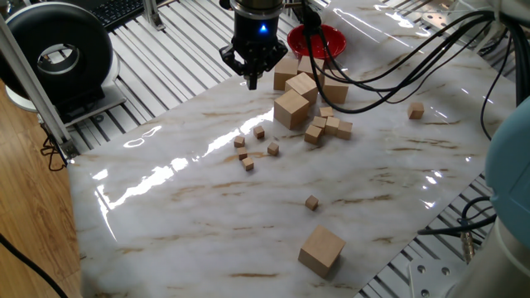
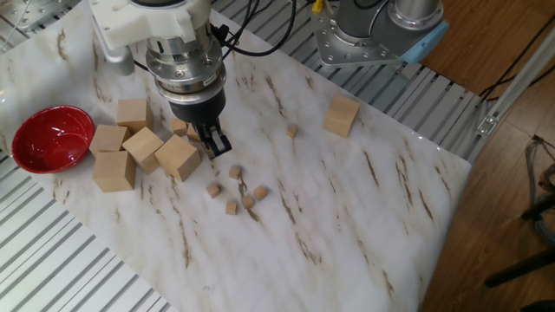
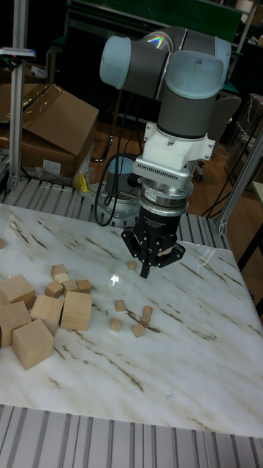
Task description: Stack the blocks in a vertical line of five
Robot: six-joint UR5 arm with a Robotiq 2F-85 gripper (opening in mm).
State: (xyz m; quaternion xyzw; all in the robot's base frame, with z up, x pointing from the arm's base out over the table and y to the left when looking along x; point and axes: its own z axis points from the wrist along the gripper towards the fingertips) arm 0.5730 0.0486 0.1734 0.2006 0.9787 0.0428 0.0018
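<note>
Gripper (image 1: 252, 79) fingers together, empty, hovering above table; we're eyeing tiny blocks (image 1: 254, 146) nearby. Risk: w/ cubes clustered so close, descending fingers knocking neighbours, scattering them.

Light-wood blocks (image 1: 248, 149) on white marble-veined table (image 1: 207, 207) (red bowl (image 1: 317, 40) behind).

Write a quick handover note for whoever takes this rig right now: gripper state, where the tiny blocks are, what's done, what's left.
Gripper: fingers look closed, holding nothing, hovering above the table beside the large cubes.
Tiny blocks: five loose in a cluster just in front of the gripper, one apart toward the lone large cube.
Done: nothing stacked yet.
Left: the whole five-high stack.
</note>
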